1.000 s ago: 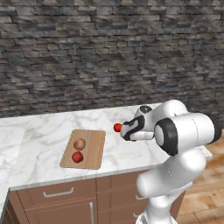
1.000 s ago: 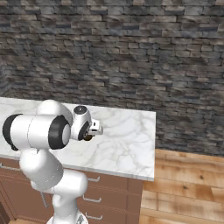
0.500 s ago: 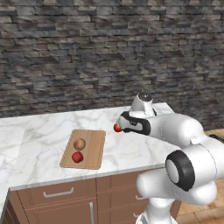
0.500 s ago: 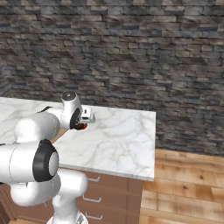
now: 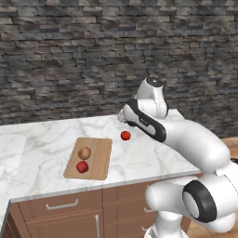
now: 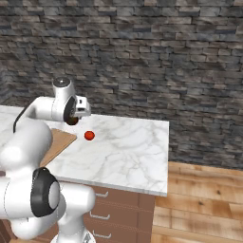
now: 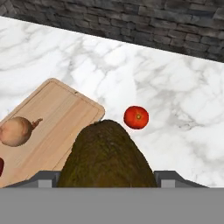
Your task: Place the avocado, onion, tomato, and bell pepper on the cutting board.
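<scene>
Avocado [image 7: 106,157]: dark olive-brown, rough-skinned, egg-shaped, looming large at bottom centre of the hand view, narrow end up, gripped between the jaws. Seen in the right base view as a dark lump at the gripper [image 6: 72,118], upper left of frame, held above the bench [image 6: 128,152].

Board [image 5: 89,158]: light-brown wood with visible grain and rounded corners, lying flat on the white marbled bench, left of centre in the left base view. In the hand view, at the lower left, one corner reaching toward the avocado.

Onion [image 5: 84,153]: smooth tan ball on the board, middle of it; at far left in the hand view, with a small stalk tip pointing right.

Pepper [image 5: 82,167]: darker crimson, slightly lumpy, on the board just below the onion, close beside it.

Tomato [image 5: 125,135]: bright orange-red smooth ball with a small pale mark on top, on bare marble just right of the board, apart from it. In the hand view, centre frame, just above and right of the avocado's tip; in the right base view, left of centre, below and right of the gripper.
</scene>
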